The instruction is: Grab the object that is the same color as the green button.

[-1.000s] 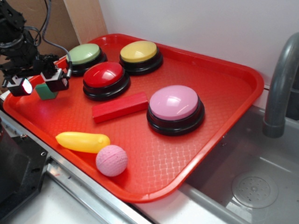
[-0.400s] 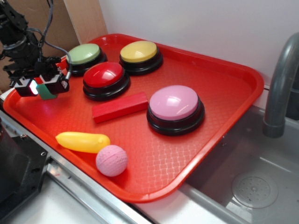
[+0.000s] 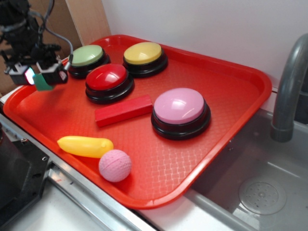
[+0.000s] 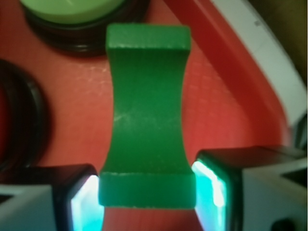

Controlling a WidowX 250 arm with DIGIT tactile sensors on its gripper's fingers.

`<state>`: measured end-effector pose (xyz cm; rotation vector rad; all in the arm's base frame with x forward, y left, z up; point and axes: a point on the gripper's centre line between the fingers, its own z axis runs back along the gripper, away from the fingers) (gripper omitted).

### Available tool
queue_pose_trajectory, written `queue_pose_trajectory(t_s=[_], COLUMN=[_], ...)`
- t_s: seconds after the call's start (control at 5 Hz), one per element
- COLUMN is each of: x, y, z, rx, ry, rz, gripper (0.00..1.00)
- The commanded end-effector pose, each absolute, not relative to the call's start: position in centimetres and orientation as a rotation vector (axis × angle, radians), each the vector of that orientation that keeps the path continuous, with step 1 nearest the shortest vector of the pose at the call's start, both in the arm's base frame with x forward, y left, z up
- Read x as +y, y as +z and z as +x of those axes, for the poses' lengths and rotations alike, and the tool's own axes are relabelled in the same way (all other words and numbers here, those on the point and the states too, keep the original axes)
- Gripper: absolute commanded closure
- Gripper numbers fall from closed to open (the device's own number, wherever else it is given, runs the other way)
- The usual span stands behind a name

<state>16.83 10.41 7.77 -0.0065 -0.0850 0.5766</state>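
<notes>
You have the dark green notched block [image 4: 147,120] clamped and lifted clear of the tray (near left corner), just beside the sage-green button [image 3: 86,56].

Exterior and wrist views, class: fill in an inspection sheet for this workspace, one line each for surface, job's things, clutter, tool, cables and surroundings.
Surface: red tray with a textured floor and raised rim.
Job's things: green block with a curved notch, held above the tray near its left corner; green button at the back left.
Clutter: yellow button, red button, pink button, red block, yellow banana-shaped toy, pink ball.
Tool: gripper shut on the green block, one pad on each side.
Cables: black cables looping by the arm.
Surroundings: sink and grey faucet at right, white wall behind.
</notes>
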Motion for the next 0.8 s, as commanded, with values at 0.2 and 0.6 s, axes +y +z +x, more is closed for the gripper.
queue_pose_trajectory(t_s=[0.2,0.6], x=[1.2,0.8], y=[16.9,15.8], z=[15.9,16.5], rx=[-0.158,-0.028], ry=[0.14,0.069], rz=[-0.18,-0.16], gripper=[1.0,0.0])
